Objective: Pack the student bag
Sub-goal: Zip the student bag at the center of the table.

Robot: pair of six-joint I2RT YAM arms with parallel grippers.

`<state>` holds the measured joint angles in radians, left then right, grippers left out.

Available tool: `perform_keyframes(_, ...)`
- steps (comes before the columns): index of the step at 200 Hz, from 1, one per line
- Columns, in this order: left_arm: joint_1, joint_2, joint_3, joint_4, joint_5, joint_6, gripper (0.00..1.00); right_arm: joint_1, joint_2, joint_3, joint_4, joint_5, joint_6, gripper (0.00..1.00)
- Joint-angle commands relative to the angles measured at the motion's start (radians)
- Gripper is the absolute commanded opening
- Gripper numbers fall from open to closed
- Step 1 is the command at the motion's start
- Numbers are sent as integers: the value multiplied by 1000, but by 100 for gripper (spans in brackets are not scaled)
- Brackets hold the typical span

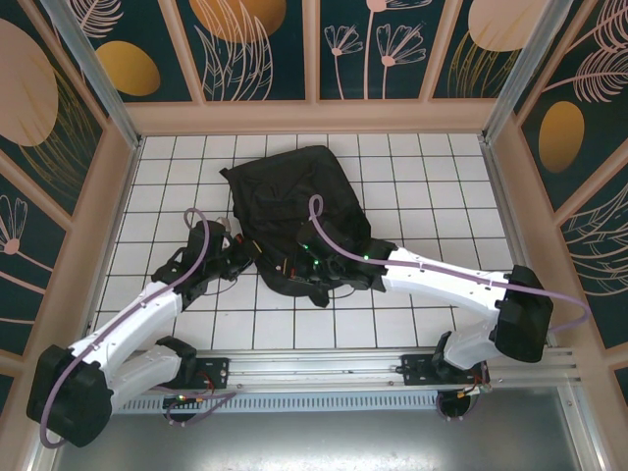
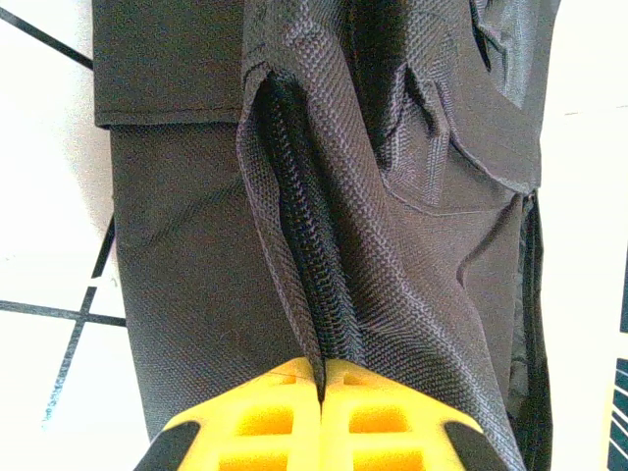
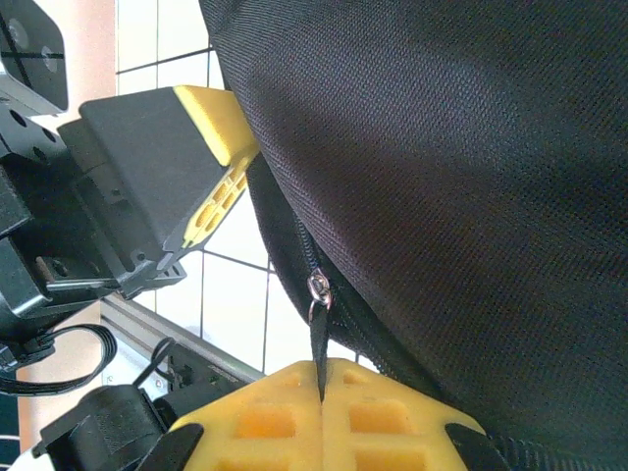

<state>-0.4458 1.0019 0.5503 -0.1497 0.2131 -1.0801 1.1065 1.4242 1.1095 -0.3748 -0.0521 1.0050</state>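
Note:
The student bag (image 1: 294, 201), a large black fabric backpack, lies on the white tiled table, mid-field. Both grippers are at its near edge. In the left wrist view, my left gripper (image 2: 321, 378) is shut with its yellow fingers pinching the bag's (image 2: 186, 255) fabric right at the closed zipper (image 2: 306, 245). My right gripper (image 3: 321, 381) is shut on the black zipper pull strap (image 3: 319, 339), which hangs from the silver slider (image 3: 318, 287) on the bag (image 3: 451, 167). The left gripper (image 3: 245, 147) shows close by in that view, against the bag's edge. From above, the left gripper (image 1: 245, 257) and right gripper (image 1: 299, 265) stand a short way apart.
The white tiled table (image 1: 432, 186) is boxed in by beige frames and patterned panels on three sides. An aluminium rail (image 1: 392, 365) with the arm bases runs along the near edge. A bag strap (image 1: 319, 292) trails toward the rail.

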Motion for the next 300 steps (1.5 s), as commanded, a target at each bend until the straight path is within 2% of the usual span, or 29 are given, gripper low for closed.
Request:
perform_keyframes(1,19,-22,11,-49,-80,40,0,14,-67,-16,-99,9,3,0)
perform_keyframes(24,19,-46,-15,-32,-40,40,0,12,-76,-23,-154,55,-8,0)
perform_keyframes(48,19,-63,-52,10,76,62,0,12,-61,-36,-136,19,-23,0)
perform_keyframes(77,16,-70,-28,-91,127,166,0,27,2,-12,-179,5,-76,0)
perform_keyframes(82,16,-74,-11,-123,120,189,10,31,10,-10,-190,7,-86,0)
perform_keyframes(89,16,-81,17,-163,113,227,19,40,18,-7,-210,21,-97,0)
perform_keyframes(103,16,-94,108,-269,58,308,28,57,22,-10,-240,56,-110,0)
perform_keyframes(114,16,-95,184,-328,15,359,30,64,19,-23,-248,62,-114,0)
perform_keyframes(133,16,-62,257,-354,-9,396,30,66,-7,-66,-232,63,-100,0)
perform_keyframes(163,3,66,216,-201,103,346,22,62,-52,-142,-175,93,-60,0)
perform_keyframes(207,-139,235,279,-114,20,314,22,47,-62,-143,-125,104,-41,0)
perform_keyframes(268,-207,487,316,-110,-94,299,20,-22,-66,-116,-38,12,-38,0)
perform_keyframes(300,-214,531,322,-98,-98,305,21,-76,-67,-123,73,-88,-33,0)
